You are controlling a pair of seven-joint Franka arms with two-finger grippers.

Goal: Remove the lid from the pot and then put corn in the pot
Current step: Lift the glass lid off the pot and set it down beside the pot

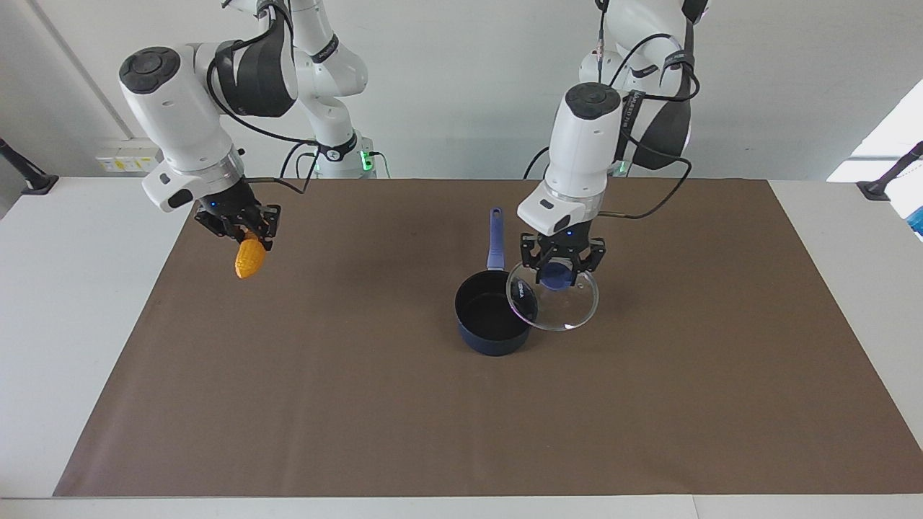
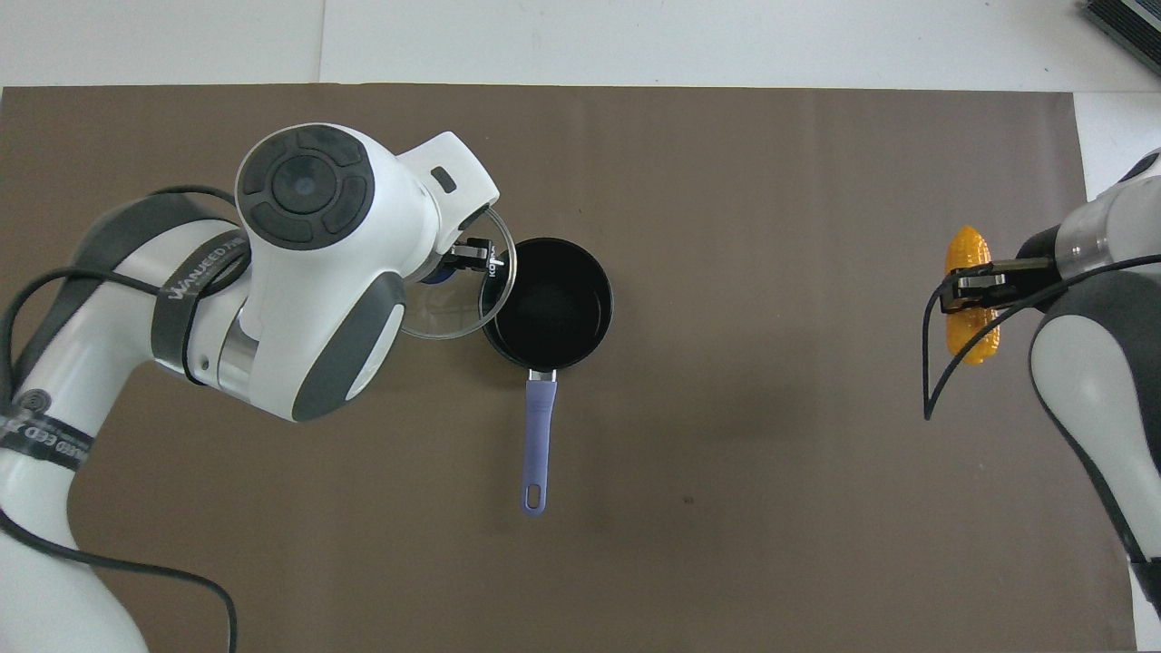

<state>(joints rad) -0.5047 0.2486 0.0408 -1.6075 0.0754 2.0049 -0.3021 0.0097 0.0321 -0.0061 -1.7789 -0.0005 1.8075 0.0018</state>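
The dark blue pot point(image 1: 492, 317) stands uncovered near the middle of the brown mat, its black inside bare and its long blue handle point(image 1: 495, 240) pointing toward the robots. It also shows in the overhead view point(image 2: 547, 304). My left gripper point(image 1: 559, 272) is shut on the lid's blue knob and holds the glass lid point(image 1: 570, 306) in the air, over the pot's rim on the left arm's side. The lid shows in the overhead view point(image 2: 463, 304) too. My right gripper point(image 1: 241, 229) is shut on the orange-yellow corn point(image 1: 249, 259) and holds it above the mat toward the right arm's end point(image 2: 970, 299).
The brown mat point(image 1: 360, 404) covers most of the white table point(image 1: 65, 288). A dark clamp arm point(image 1: 890, 176) stands at each end of the table near the robots.
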